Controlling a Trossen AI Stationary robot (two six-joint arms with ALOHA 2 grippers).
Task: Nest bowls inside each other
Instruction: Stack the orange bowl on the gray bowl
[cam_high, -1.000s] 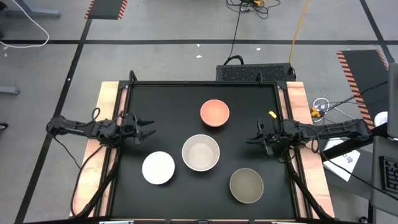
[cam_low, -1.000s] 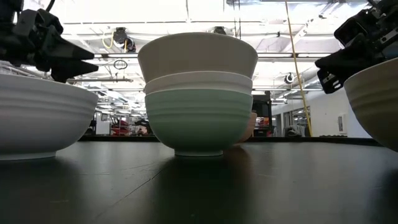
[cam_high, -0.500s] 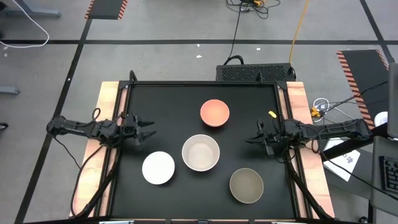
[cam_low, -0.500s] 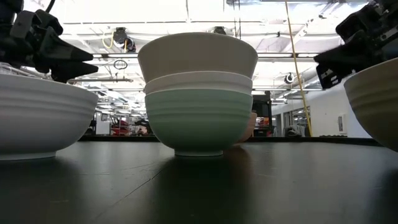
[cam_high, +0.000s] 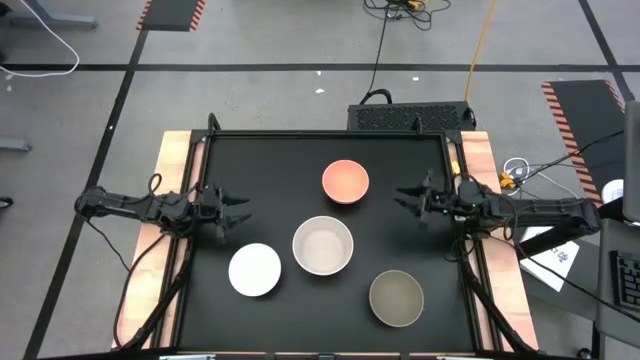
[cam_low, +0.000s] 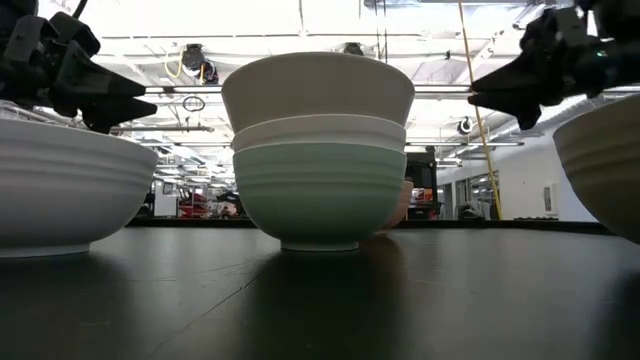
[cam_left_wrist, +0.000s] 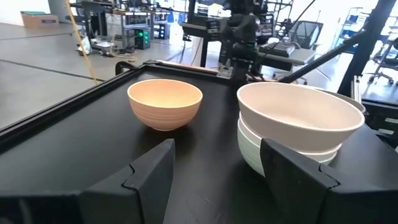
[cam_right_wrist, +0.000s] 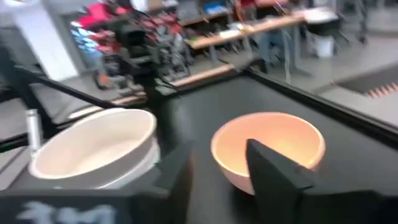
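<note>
Six bowls rest by their bases on the black table. A beige bowl (cam_low: 318, 90) sits in a white one (cam_low: 320, 133), which sits in a mint one (cam_low: 320, 195); this stack (cam_high: 322, 245) is at the table's middle. The coral bowl (cam_high: 345, 181) stands farther back, a single white bowl (cam_high: 254, 269) near-left, and the olive bowl (cam_high: 396, 297) near-right. My left gripper (cam_high: 235, 210) hovers open near the left edge, above and behind the white bowl. My right gripper (cam_high: 405, 197) hovers open to the right of the coral bowl (cam_right_wrist: 267, 149), pointing at it.
A raised frame (cam_high: 330, 133) borders the black table, with wooden strips (cam_high: 170, 180) outside it left and right. Bare table lies between the coral bowl and the far frame, and along the near edge between the white and olive bowls.
My right gripper has moved toward the table's far edge and a little toward the coral bowl, turning to point at it. Its fingers stay open. The bowls have not moved.
</note>
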